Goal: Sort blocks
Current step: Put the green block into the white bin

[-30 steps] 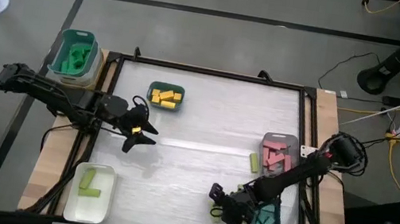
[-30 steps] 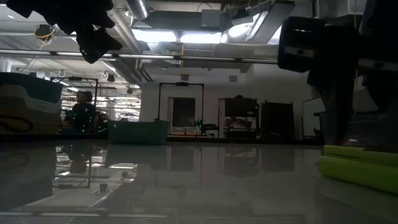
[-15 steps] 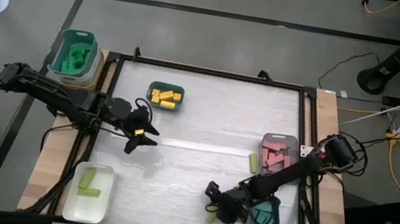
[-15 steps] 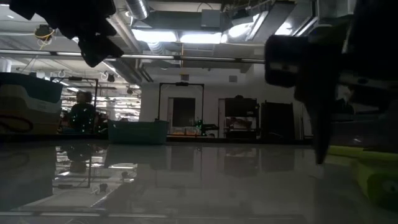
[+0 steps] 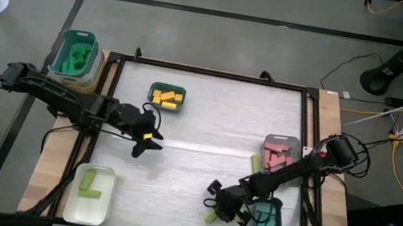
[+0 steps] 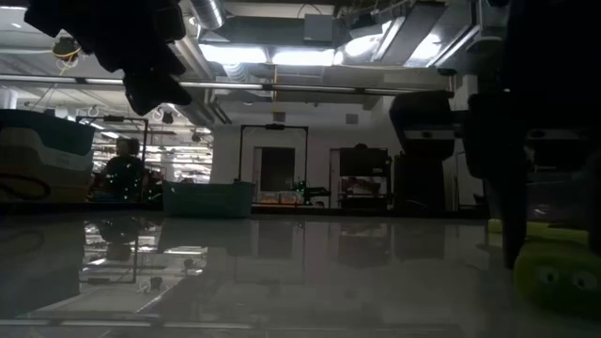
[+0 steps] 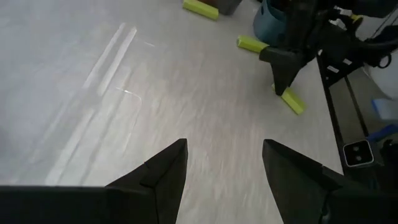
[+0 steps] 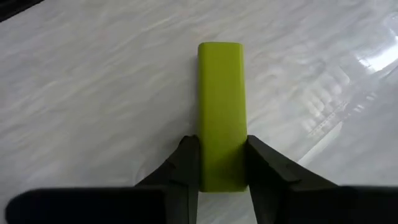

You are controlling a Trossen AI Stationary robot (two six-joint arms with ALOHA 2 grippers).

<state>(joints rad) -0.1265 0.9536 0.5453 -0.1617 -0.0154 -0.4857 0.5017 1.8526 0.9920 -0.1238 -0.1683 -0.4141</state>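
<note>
Lime block [image 8: 221, 115] clamped in low right hand [image 5: 216, 210].

Left pincer [image 5: 150, 139] gapes mid-table; right pincer [image 5: 212, 212], low, seemingly clamped.

lime green block [image 8: 221, 112], dark gripper fingers [image 8: 186, 168], white streaked table [image 5: 208, 122], yellow-orange blocks [image 5: 166, 97]

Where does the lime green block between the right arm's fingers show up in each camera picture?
High view: lime green block, lower middle, by the right gripper.
Low view: far right, low.
Left wrist view: upper right.
Right wrist view: centre.
Shared landmark: the right gripper.
</note>
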